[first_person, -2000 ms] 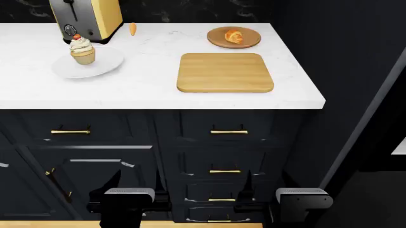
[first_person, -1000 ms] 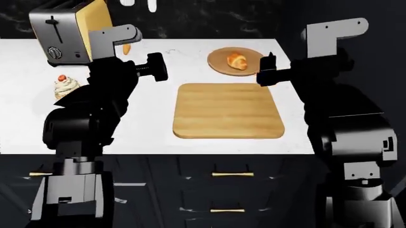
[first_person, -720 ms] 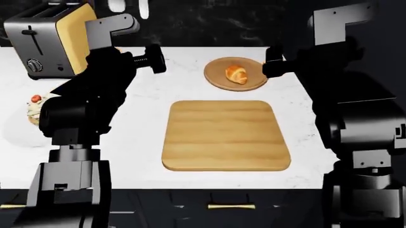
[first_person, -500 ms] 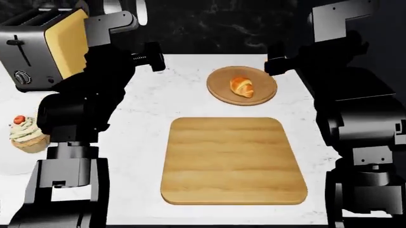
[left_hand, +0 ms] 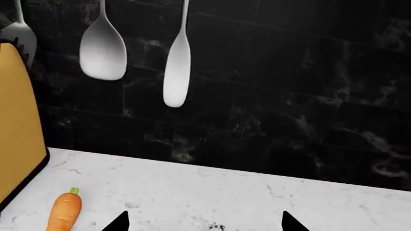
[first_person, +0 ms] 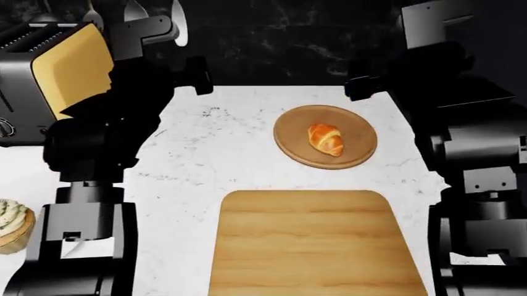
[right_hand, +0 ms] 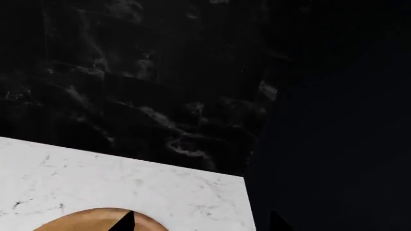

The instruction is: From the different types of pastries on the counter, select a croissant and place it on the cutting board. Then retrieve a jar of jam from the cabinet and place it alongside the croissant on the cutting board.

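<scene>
Head view: you are hovering both arms over the table (first_person: 214, 154).
The croissant (first_person: 326, 139) is sitting on the round plate (first_person: 288, 132), beyond the cutting board (first_person: 313, 246); both the left gripper (left_hand: 204, 224) and right gripper (right_hand: 200, 222) are spread open, empty.

Croissants: one (first_person: 326, 139), lying on the round plate.
Cupcakes: one (first_person: 12, 223), partly cut off at the edge of the head view.
Carrots: one (left_hand: 63, 212), small and orange, beside the toaster.
Cutting boards: one (first_person: 313, 243), light wood.
Round wooden plates: one (first_person: 290, 125).
Toasters: one (first_person: 49, 71), yellow-sided.
Hanging utensils: three in the left wrist view, two spoon-shaped (left_hand: 103, 45) and one narrower (left_hand: 178, 67).
Robot arms: two (first_person: 99, 142), both black.
</scene>
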